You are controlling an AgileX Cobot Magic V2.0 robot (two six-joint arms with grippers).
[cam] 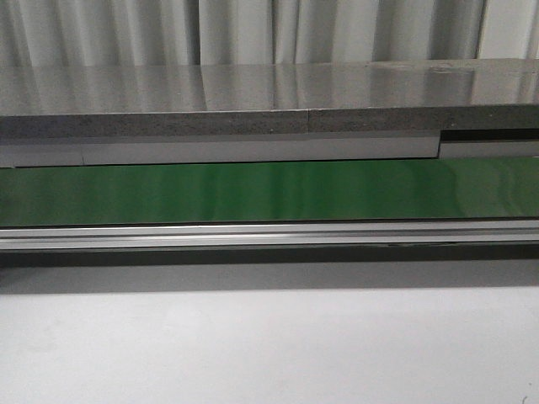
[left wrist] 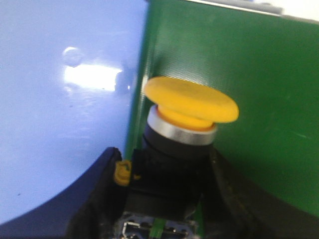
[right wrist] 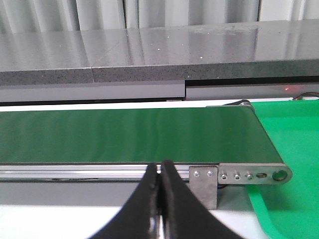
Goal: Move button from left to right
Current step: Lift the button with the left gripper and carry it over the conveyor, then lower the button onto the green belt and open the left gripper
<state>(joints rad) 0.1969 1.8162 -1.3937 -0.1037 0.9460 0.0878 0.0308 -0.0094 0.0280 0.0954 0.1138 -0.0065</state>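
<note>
The button has a round yellow-orange cap, a silver ring and a dark blocky body. It shows only in the left wrist view. My left gripper is shut on the button's dark body, one black finger on each side, and holds it over the edge of the green belt. My right gripper is shut and empty, in front of the belt's near rail by its end roller. Neither gripper nor the button shows in the front view, where the belt runs bare.
A pale blue-white surface lies beside the belt under my left gripper. A green tray sits past the belt's right end. A grey stone ledge runs behind the belt. The white table lies in front.
</note>
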